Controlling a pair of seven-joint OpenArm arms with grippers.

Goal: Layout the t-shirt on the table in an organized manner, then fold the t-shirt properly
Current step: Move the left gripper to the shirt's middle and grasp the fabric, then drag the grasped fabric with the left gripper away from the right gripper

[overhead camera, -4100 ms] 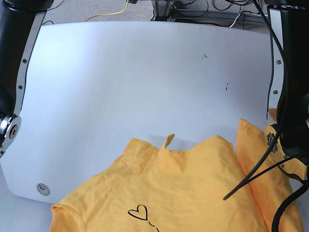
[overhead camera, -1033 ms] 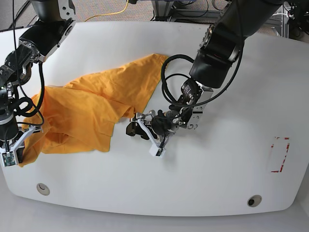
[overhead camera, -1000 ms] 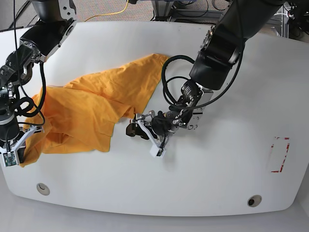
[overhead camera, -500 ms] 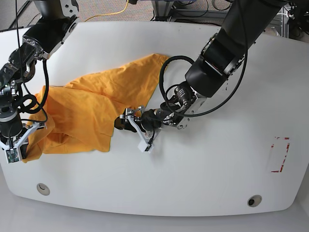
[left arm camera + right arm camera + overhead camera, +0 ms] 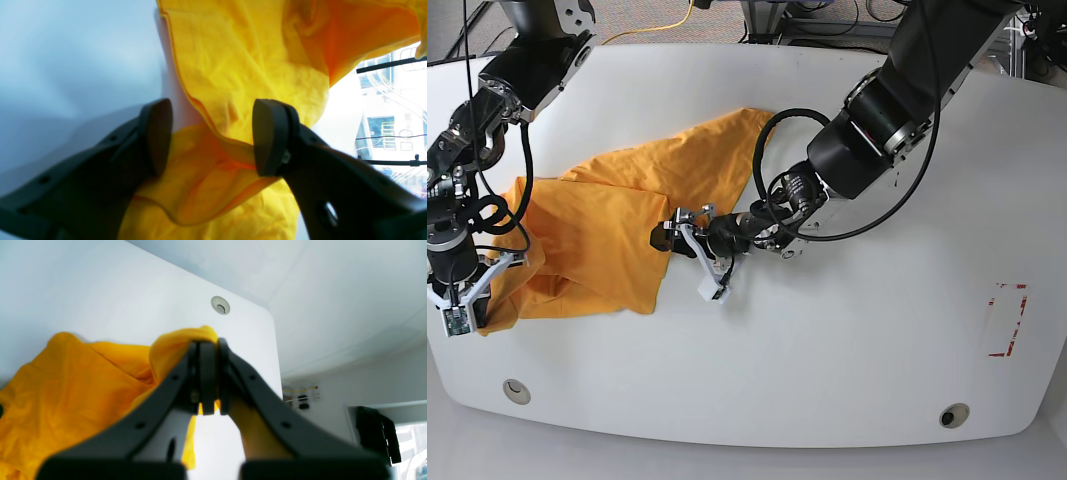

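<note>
Left gripper [image 5: 689, 250]: part open; you have the t-shirt [image 5: 627, 215] hem between its jaws.
Right gripper [image 5: 205, 378]: clamped on the shirt's corner at the table [image 5: 827, 400]'s left edge.

Orange-yellow t-shirt [image 5: 617, 215] crumpled, wrinkled, on left part of white table [image 5: 857, 340]

We found no readable text, label, brand, number or sign in any view. The t-shirt [image 5: 617, 225] showed plain orange-yellow cloth, and the table [image 5: 847, 350] bore only a red tape outline [image 5: 1005, 320], without lettering.
</note>
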